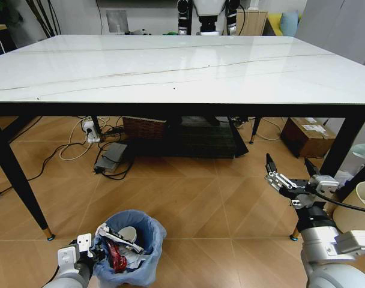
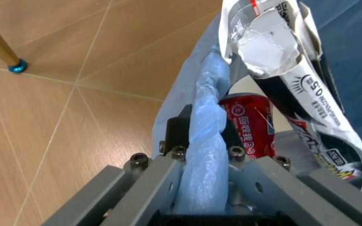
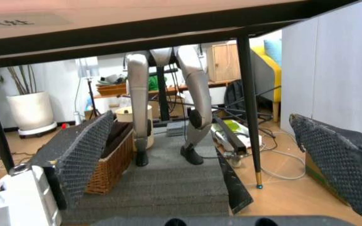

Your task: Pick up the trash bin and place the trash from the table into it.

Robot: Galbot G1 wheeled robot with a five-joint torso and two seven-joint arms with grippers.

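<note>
The left end effector (image 1: 97,249) is clenched on the bag-lined rim of the trash bin (image 1: 129,245), low near the floor and full of litter; the thin liner could slip, tipping the crushed red can (image 2: 249,123) out. The right end effector (image 1: 292,174) hangs released below the tabletop (image 1: 170,69).

Tables: one table (image 1: 170,66), marble-look top, black edge.
Table legs seen in the head view: four.
Bins: one bin (image 1: 147,259), lined with a light-blue bag, on the floor.
Cans: one crushed red can (image 2: 249,123) inside the bin.
Stick wrappers: one black-white wrapper (image 2: 294,70) inside the bin.
White lids: one lid (image 1: 128,233) inside the bin.
Grippers: two, the left gripper (image 2: 201,188) and the right gripper (image 1: 292,171).
Cardboard boxes: one box (image 1: 308,137) under the table.
Wicker baskets: one basket (image 3: 113,162).
Power strips: one strip (image 1: 90,131) on the floor.
</note>
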